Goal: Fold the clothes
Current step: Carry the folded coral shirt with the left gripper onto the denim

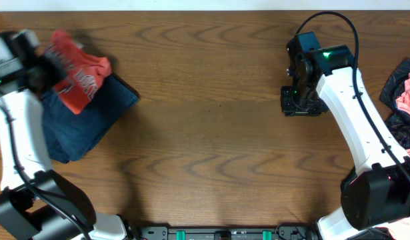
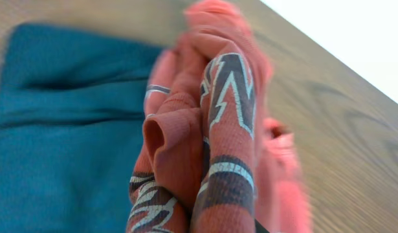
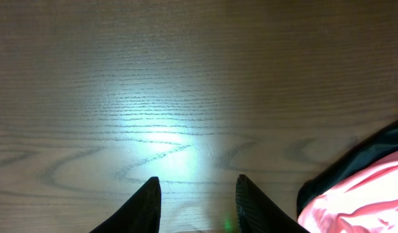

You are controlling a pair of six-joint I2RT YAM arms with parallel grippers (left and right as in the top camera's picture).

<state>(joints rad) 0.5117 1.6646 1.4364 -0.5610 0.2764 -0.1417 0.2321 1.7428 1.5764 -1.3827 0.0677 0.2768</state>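
A red printed shirt (image 1: 78,70) hangs bunched from my left gripper (image 1: 41,67) at the table's far left, over a folded dark blue garment (image 1: 85,120). In the left wrist view the red shirt (image 2: 211,142) fills the middle of the frame with the blue garment (image 2: 63,129) beneath; the fingers are hidden by the cloth. My right gripper (image 3: 197,194) is open and empty above bare wood at the right (image 1: 299,100). A pile of pink and black clothes (image 1: 405,100) lies at the right edge, also in the right wrist view (image 3: 360,194).
The brown wooden table (image 1: 211,133) stretches between the two arms. The arm bases stand at the front edge.
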